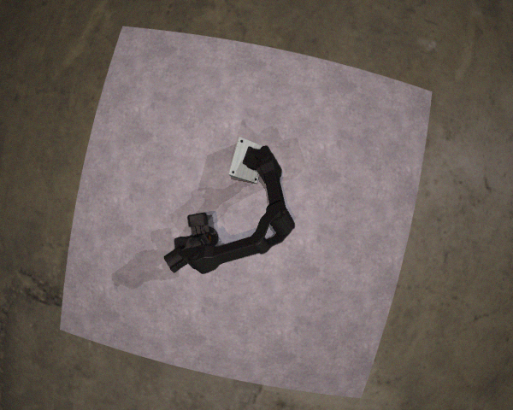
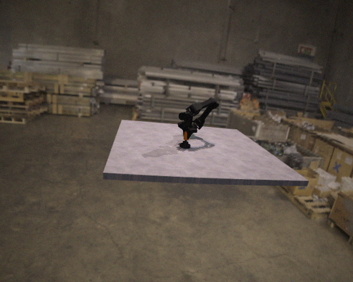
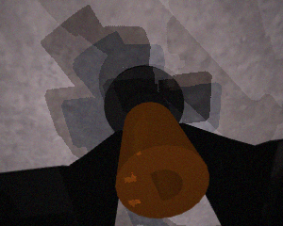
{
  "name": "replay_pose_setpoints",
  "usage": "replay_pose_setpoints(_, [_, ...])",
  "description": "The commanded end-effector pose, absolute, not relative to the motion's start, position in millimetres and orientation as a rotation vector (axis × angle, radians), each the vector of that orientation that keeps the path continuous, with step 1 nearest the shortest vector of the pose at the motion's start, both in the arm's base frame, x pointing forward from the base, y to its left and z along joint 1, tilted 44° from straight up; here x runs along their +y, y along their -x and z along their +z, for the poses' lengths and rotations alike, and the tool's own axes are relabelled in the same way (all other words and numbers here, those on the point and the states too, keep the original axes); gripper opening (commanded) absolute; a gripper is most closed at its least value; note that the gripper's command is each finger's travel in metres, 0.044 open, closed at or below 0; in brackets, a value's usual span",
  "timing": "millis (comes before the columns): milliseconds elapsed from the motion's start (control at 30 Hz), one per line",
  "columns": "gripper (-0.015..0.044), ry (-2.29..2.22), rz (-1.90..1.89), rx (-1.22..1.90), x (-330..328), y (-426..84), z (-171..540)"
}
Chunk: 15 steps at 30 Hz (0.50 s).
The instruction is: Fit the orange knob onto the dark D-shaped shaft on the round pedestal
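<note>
From the top, the black six-joint arm [image 1: 272, 185] curves out from a pale rectangular base plate [image 1: 234, 172] with dark bolts near its corners, and its wrist end hangs over the lilac-grey mottled square table [image 1: 327, 286] [image 2: 158, 164] [image 3: 14, 127]. Only a speck of the orange cylindrical knob [image 1: 209, 238] [image 2: 186, 135] [image 3: 160, 157] shows there among the dark parts of the wrist, so its lean cannot be told from this side. The exterior view gives the useful relation: the knob points down out of the black parallel-jaw gripper [image 2: 186, 133] [image 3: 162, 165], its long axis close to upright, directly above the dark round pedestal [image 2: 185, 145] [image 3: 114, 105]. The pedestal stands on the table, and a dark stub that is probably the shaft fills the narrow space between it and the knob's lower end; whether knob and shaft touch is too small to tell. In the wrist view the gripper is clamped on the knob, black fingers on either side, and the knob's far end overlaps the disc of the pedestal. A D-shaped recess marks the near end face, its straight edge toward the left of the picture. The shaft's own flat is hidden, so the coming move likely turns on rotation about that near-vertical axis, with light downward pressure, until the flats agree; pressing hard while they are mismatched could tilt the knob or make it slip.
</note>
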State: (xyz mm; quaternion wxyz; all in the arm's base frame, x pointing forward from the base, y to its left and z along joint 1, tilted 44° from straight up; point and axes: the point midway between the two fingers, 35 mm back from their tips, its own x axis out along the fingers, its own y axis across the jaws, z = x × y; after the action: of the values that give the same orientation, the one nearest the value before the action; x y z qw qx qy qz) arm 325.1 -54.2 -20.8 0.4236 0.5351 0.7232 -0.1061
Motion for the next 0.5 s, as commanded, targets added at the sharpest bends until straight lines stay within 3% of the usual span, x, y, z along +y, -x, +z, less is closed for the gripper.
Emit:
replay_pose_setpoints(0, [0.0000, -1.357, -0.288, 1.804, -57.0, -326.9, -18.9])
replay_pose_setpoints(467, [0.0000, -1.483, -0.464, 1.813, -55.8, -328.4, -23.8])
